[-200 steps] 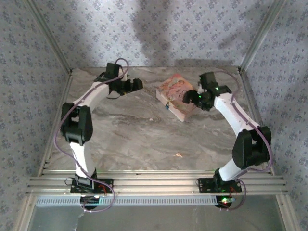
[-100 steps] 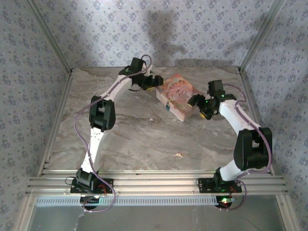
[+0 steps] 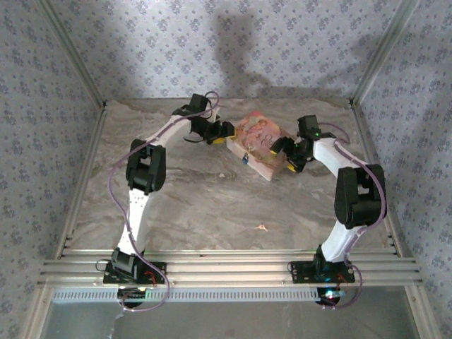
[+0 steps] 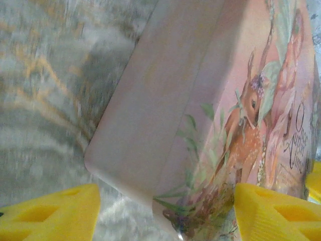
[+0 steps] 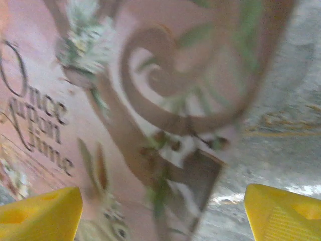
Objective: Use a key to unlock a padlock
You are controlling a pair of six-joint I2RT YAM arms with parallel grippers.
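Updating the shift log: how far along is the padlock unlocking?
Done: nothing visible; the padlock lies untouched by the pink box's near edge. In hand: the left gripper and right gripper, jaws open, flank the box. Left: the whole unlocking.

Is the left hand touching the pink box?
Cannot tell. In the left wrist view, the left hand straddles the pink box, blurred; contact unclear.

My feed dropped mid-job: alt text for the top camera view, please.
A flat pink printed box sits at the back of the marbled tabletop, with the left gripper at its left corner and the right gripper at its right edge.
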